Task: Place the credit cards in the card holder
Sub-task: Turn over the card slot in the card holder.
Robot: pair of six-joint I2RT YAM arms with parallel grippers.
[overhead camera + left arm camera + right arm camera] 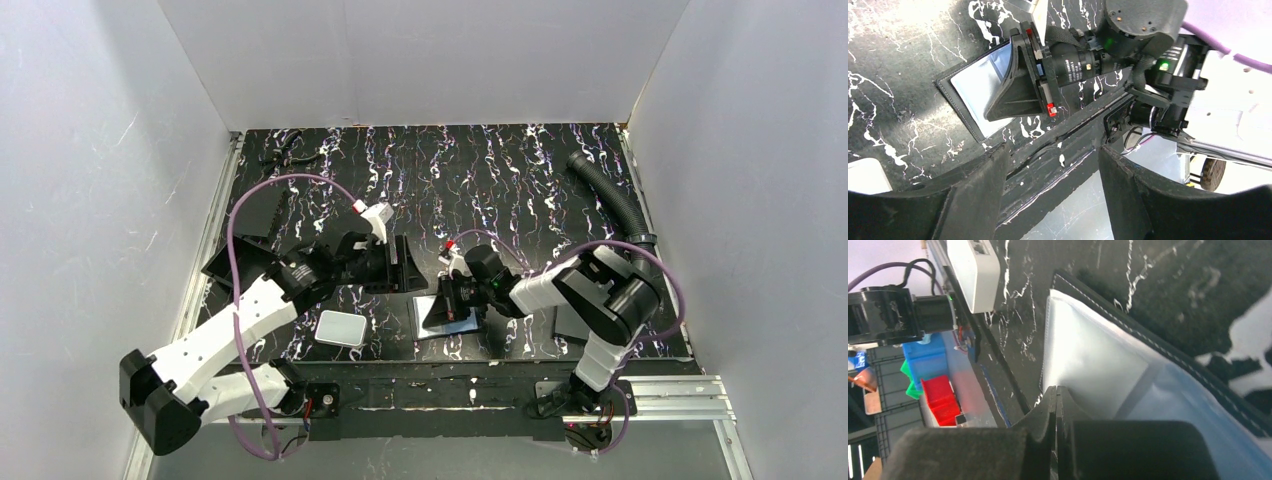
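The card holder (440, 320) lies open on the marbled table, clear bluish pockets up; it also shows in the left wrist view (970, 90) and the right wrist view (1108, 355). My right gripper (452, 305) is shut, and its tips (1056, 392) press down on the clear pocket. I see no card between the jaws. The left wrist view shows it from the side (1018, 87). My left gripper (395, 262) is open and empty (1053, 155), a little left of the holder and above the table. A dark grey flat card (572, 322) lies partly hidden behind my right arm.
A white rounded slab (341, 328) lies left of the holder, near the front edge. Flat black plates (262, 228) sit at the left. A black corrugated hose (608, 195) runs along the right side. A small black tool (282, 152) lies at the back left.
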